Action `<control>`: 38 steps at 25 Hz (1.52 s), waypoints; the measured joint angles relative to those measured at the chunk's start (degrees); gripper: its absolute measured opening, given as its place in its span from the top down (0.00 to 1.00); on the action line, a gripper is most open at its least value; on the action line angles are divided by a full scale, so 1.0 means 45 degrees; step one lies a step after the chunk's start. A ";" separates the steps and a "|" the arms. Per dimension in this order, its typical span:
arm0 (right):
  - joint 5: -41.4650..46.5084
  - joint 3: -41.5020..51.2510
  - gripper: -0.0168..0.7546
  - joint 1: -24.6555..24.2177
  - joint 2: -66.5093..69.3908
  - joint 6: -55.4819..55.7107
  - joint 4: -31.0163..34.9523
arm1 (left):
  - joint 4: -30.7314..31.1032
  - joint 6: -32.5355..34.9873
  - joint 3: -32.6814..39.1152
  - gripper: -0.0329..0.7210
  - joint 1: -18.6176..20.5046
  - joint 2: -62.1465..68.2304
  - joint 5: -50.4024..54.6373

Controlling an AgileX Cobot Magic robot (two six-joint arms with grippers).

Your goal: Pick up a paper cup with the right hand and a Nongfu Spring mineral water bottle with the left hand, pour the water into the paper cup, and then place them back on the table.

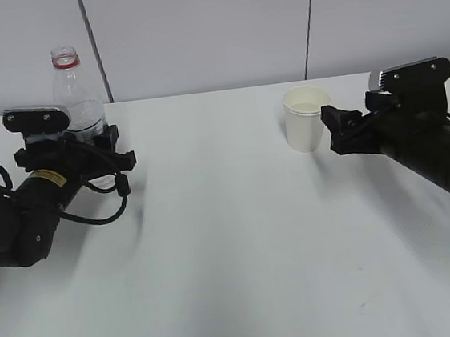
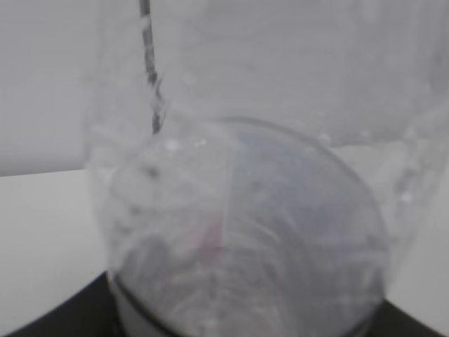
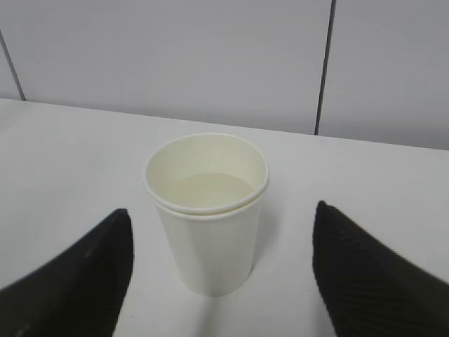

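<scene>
- Nearest the camera, the broad plain white counter [image 1: 242, 255] lay bare, with a few small dark scuffs.
- On the left, the black left claw [image 1: 95, 162], yellow sticker on its arm, sat around the lower body of the tall clear plastic water bottle [image 1: 76, 91]; whether it actually pinched the bottle, I could not tell.
- The left wrist camera was filled by that bottle's blurred clear wall [image 2: 245, 232].
- On the right, the black right claw [image 1: 332, 129] stood spread, its fingers [image 3: 84, 274] apart just short of the small white paper cup [image 3: 208, 210], not touching it.
- The cup stood upright on the counter, a little clear water [image 3: 210, 189] inside.
- Farthest back, the bottle's red neck ring [image 1: 65, 63] showed against the pale panelled wall [image 1: 210, 25].
</scene>
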 joint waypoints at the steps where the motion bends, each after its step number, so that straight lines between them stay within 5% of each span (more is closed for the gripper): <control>1: 0.0000 0.0000 0.21 0.0000 0.0000 0.0000 0.0000 | 0.0000 0.0000 0.0000 0.47 0.0000 0.0000 0.0000; 11: 0.0000 0.0000 0.21 0.0000 0.0000 0.0000 0.0020 | -0.0201 0.0000 0.0000 0.22 0.0000 0.0000 -0.0011; 38: 0.3155 0.0761 0.21 0.0000 -0.4263 0.0123 0.0020 | -0.0056 0.0000 0.1453 0.21 -0.0011 -0.3769 0.1167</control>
